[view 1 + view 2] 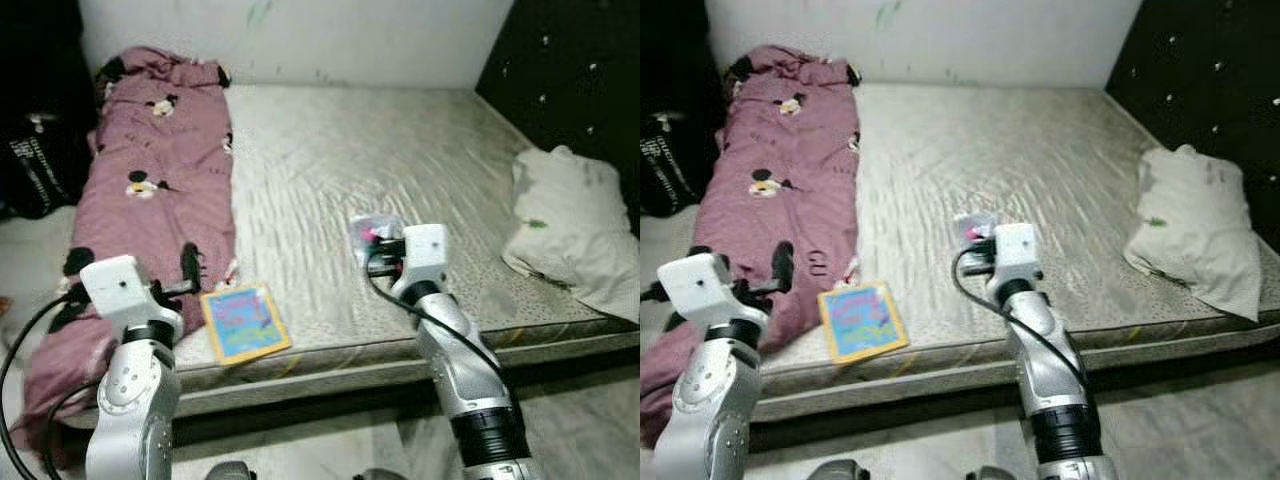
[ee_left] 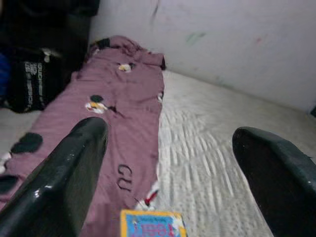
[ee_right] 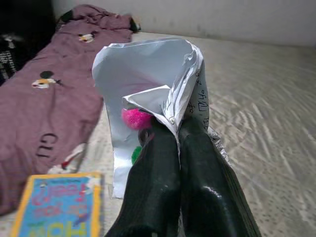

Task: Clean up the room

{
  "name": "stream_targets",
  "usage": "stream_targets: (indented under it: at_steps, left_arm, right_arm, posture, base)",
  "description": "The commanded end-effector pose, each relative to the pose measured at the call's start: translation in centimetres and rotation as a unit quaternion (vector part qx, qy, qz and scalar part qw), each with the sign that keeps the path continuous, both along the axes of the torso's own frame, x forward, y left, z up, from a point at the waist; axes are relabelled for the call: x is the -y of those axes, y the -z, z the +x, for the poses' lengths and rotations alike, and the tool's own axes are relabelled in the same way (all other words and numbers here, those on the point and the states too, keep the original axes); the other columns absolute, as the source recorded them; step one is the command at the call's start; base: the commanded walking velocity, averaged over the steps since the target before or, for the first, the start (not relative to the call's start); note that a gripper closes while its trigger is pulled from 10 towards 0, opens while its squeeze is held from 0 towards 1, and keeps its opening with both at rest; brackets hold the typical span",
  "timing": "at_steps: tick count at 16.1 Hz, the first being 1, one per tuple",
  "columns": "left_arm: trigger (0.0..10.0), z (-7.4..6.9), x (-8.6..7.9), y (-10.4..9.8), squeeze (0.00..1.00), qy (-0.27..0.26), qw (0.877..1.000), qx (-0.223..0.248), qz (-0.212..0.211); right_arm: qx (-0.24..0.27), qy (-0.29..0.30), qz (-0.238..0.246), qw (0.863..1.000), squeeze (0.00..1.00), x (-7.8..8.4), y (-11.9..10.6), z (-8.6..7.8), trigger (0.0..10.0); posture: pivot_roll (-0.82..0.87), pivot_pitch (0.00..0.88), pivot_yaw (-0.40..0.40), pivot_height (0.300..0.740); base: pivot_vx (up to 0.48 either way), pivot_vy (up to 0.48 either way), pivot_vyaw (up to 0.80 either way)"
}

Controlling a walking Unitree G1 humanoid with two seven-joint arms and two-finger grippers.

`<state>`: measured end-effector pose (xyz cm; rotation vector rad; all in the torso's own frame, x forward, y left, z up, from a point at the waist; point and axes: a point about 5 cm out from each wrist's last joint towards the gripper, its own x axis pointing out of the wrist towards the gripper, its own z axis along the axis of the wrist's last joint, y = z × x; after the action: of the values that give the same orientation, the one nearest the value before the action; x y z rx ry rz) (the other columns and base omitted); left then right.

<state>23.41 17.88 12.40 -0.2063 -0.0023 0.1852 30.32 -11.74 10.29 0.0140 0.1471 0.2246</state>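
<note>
one book (image 1: 245, 322), one pillow (image 1: 570, 230), right gripper (image 3: 178, 129) pinching one plastic packet (image 3: 148, 74), left gripper (image 2: 173, 168) spread

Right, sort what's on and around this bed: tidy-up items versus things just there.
Part of the tidying:
- crumpled paper packet, pinched in the right gripper
- colourful book at the mattress edge
- left gripper, jaws open, above the blanket

Just there:
- purple blanket
- white pillow
- black bag
</note>
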Motion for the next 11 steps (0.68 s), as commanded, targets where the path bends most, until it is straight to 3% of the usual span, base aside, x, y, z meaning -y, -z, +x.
stream_targets:
  at_steps: [1, 11]
  left_arm:
    - [10.0, 0.2, 0.79, -0.1, 0.0, 0.012, 1.0, 0.002, -0.007]
    - [10.0, 0.29, 0.76, 0.18, 0.0, 0.013, 1.0, -0.005, -0.001]
  right_arm:
    - [0.005, 0.015, -0.008, 1.0, 0.0, 1.28, -0.29, 0.11, 10.0]
    - [0.011, -0.013, 0.005, 1.0, 0.0, 0.42, -0.32, 0.15, 10.0]
  posture:
    - [0.1, 0.0, -0.071, 0.74]
    - [0.1, 0.0, -0.067, 0.74]
  base:
    - [0.0, 0.48, 0.0]
    - [0.0, 0.48, 0.0]
